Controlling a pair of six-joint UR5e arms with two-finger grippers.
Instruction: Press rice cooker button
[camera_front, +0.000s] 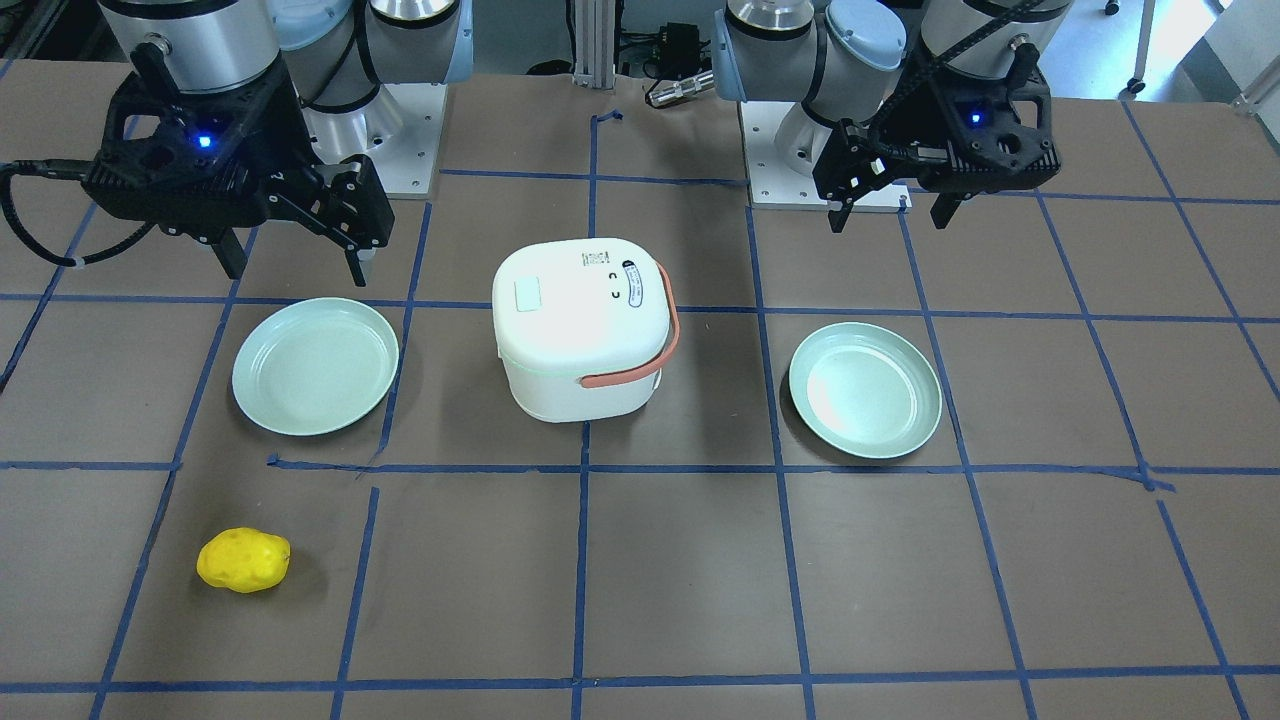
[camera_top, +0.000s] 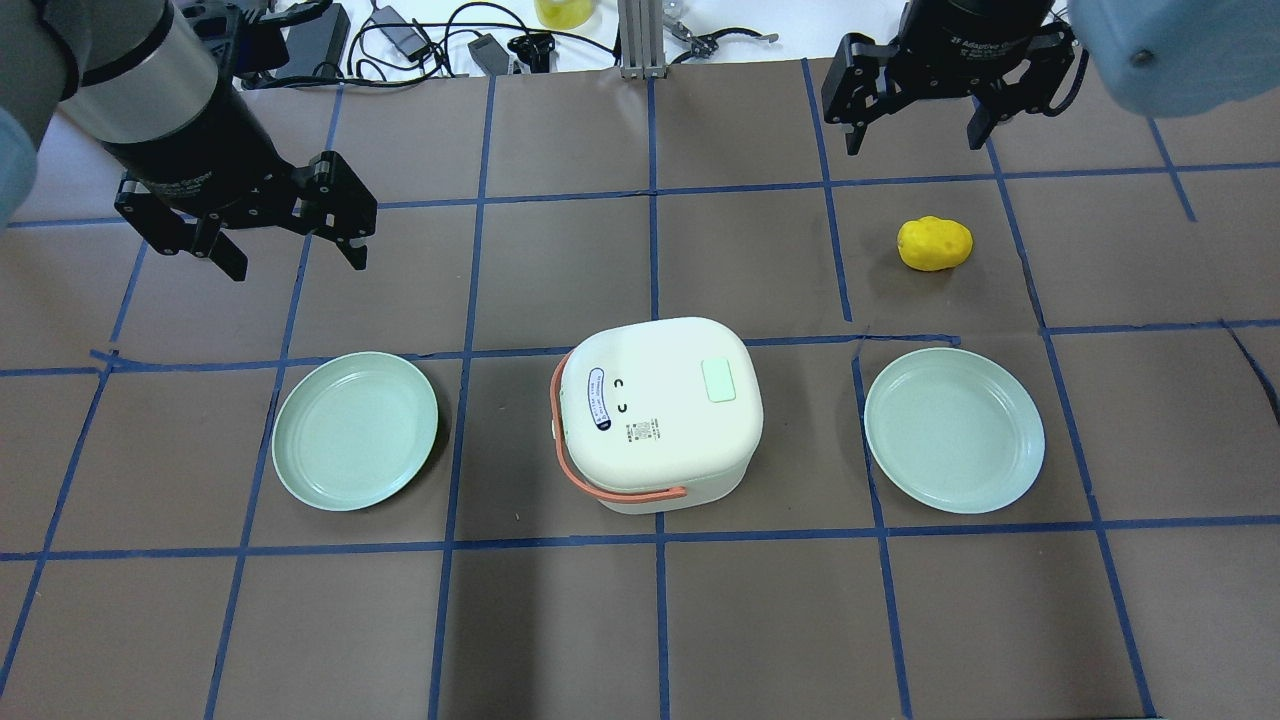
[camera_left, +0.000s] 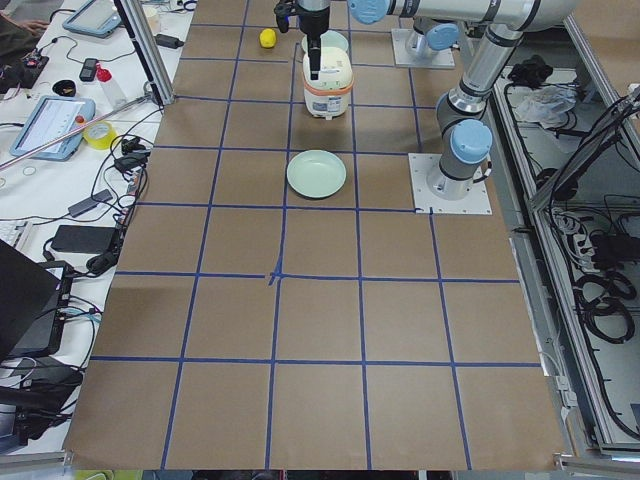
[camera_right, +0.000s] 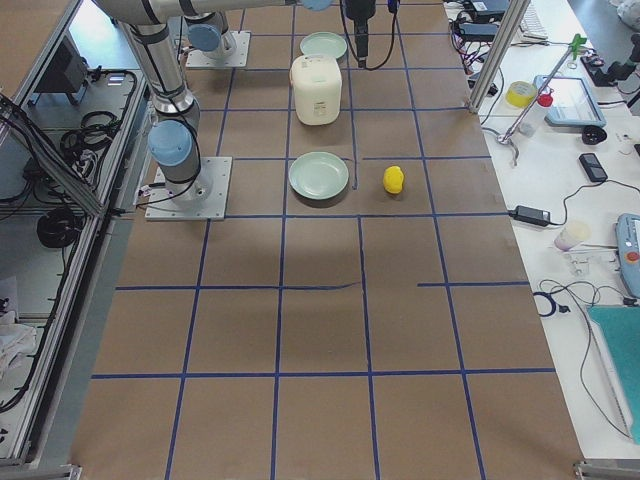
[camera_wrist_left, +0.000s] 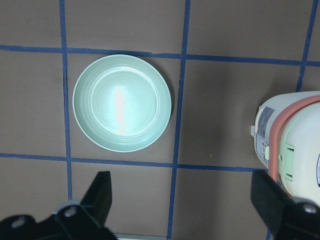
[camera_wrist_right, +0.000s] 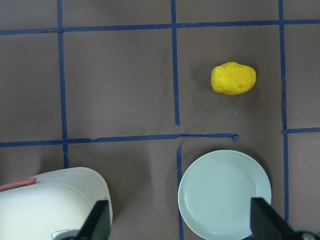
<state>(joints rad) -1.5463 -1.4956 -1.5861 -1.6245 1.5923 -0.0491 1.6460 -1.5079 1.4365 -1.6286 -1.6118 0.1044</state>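
Note:
The white rice cooker (camera_top: 655, 425) with a salmon handle stands at the table's middle, lid shut, between two plates. Its pale green square button (camera_top: 720, 380) sits on the lid's right side; it also shows in the front view (camera_front: 527, 296). My left gripper (camera_top: 298, 262) hangs open and empty above the table, beyond the left plate and far left of the cooker. My right gripper (camera_top: 915, 142) hangs open and empty at the far right, well beyond the cooker. The left wrist view shows the cooker's handle side (camera_wrist_left: 295, 145). The right wrist view shows a corner of its lid (camera_wrist_right: 50, 205).
A pale green plate (camera_top: 355, 430) lies left of the cooker and another (camera_top: 955, 430) lies right of it. A yellow potato-like toy (camera_top: 934, 243) lies beyond the right plate, below my right gripper. Cables and tools line the table's far edge.

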